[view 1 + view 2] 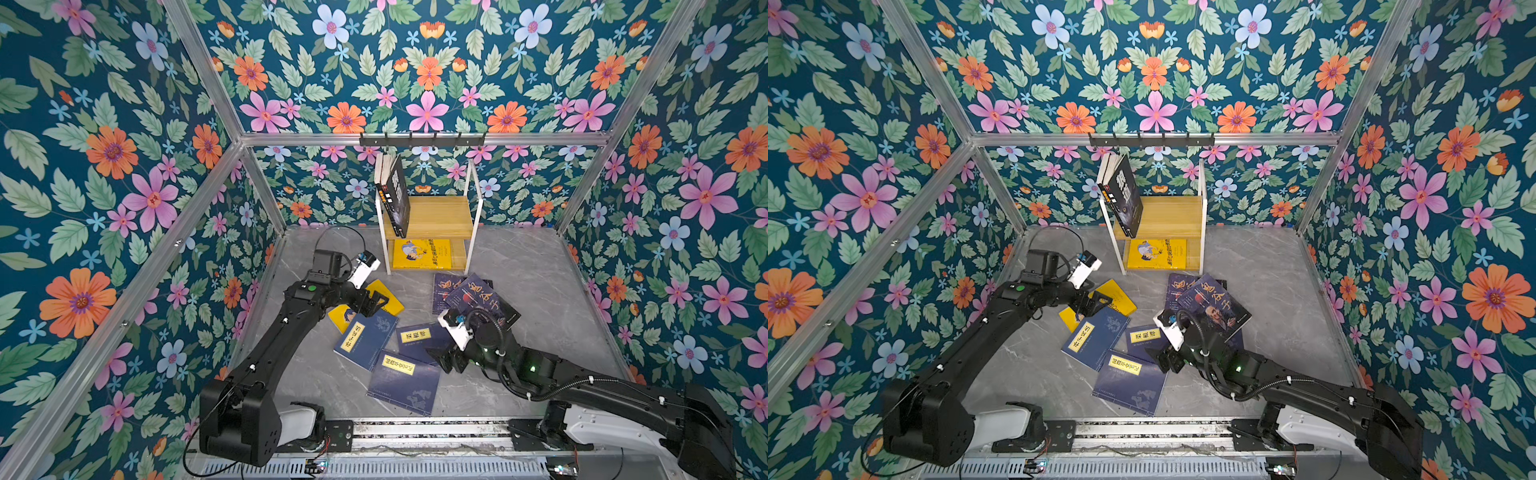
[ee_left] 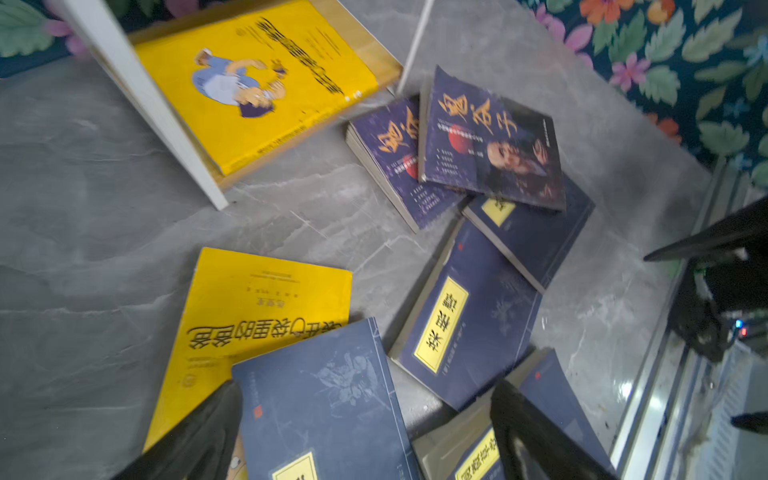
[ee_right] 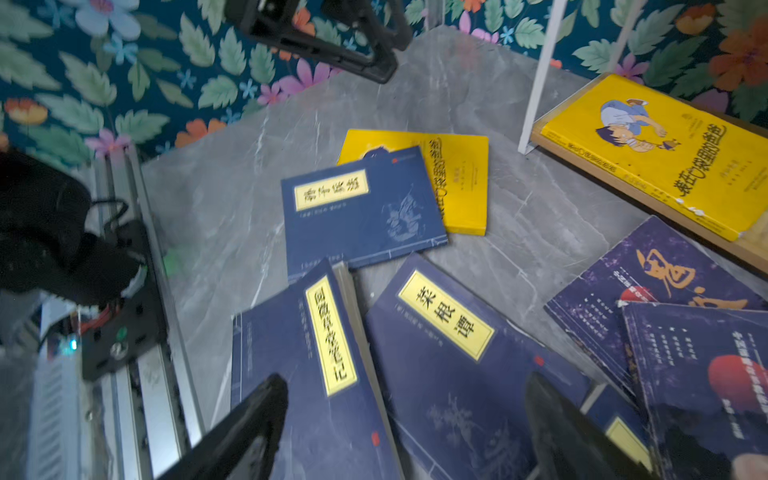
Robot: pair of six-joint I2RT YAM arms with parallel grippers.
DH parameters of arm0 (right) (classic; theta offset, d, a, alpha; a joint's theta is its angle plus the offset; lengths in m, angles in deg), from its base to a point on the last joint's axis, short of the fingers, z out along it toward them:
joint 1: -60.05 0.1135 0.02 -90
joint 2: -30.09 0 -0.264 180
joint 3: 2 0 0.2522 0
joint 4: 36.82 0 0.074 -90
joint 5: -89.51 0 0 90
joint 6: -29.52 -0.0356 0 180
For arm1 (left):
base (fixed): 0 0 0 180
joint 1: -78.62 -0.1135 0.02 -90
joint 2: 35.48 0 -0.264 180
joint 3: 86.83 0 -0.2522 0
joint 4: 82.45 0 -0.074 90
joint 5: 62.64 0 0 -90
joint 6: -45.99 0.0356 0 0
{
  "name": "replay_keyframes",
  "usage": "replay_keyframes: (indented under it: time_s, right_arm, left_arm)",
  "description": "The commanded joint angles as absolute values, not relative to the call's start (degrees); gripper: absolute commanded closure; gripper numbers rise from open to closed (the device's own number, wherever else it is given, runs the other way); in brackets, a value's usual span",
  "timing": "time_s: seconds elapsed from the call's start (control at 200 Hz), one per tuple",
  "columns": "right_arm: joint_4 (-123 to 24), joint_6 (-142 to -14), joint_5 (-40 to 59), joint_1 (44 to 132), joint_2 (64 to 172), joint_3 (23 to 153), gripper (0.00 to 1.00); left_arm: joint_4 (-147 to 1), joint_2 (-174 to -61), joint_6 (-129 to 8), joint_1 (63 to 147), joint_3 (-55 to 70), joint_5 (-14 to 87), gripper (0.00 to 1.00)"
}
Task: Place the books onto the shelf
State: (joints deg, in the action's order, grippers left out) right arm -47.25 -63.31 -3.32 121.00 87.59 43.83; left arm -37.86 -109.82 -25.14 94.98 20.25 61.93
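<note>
**Both grippers spread wide over loose books before the shelf**

The left gripper (image 1: pixel 377 303) hangs with its jaws wide apart and empty, in front of and left of the small two-tier shelf (image 1: pixel 432 216), which has a thin white metal frame and pale yellowish wooden boards. Below the gripper a glossy yellow cartoon-cover paperback (image 2: pixel 266 299) lies flat on the grey marbled tabletop (image 1: pixel 523 291). It is partly covered by a thin navy paperback with a yellow title label (image 1: pixel 365 338), whose long axis slants toward the shelf.

At the left end of the shelf's upper board a black wolf-eyed book (image 1: pixel 397 195) stands on end, tilted. On the lower board a second yellow cartoon book (image 1: pixel 422 252) lies flat, with its long axis along the board.

In front of the shelf lie a middle navy book (image 1: pixel 417 341) and a front navy book (image 1: pixel 405 380), both flat. The right gripper (image 1: pixel 440 359) is above them, also spread wide and holding nothing. In front of the shelf's right leg, two matte purple-blue portrait paperbacks (image 1: pixel 482 301) overlap.
</note>
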Motion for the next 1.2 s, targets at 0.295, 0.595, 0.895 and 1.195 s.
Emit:
replay_keyframes:
  time_s: [0.295,0.595,0.895,1.195]
  right_arm:
    - [-57.35,-48.27,-1.21,133.69,100.41,49.45,0.11]
    - [-56.54,-48.96,-1.41,135.9,117.75,58.04,0.12]
    - [-56.42,-49.06,-0.88,137.58,123.25,61.23,0.14]
    - [-55.88,-48.81,-2.38,137.73,123.87,60.58,0.14]
  left_arm:
    - [-31.16,-113.84,-12.2,103.75,25.16,59.52,0.12]
    - [-30.99,-116.84,-10.12,108.31,27.92,51.67,0.29]
    - [-30.28,-117.7,-8.46,109.81,29.94,51.35,0.39]
    - [-28.43,-118.68,-6.53,110.3,29.74,51.27,0.38]
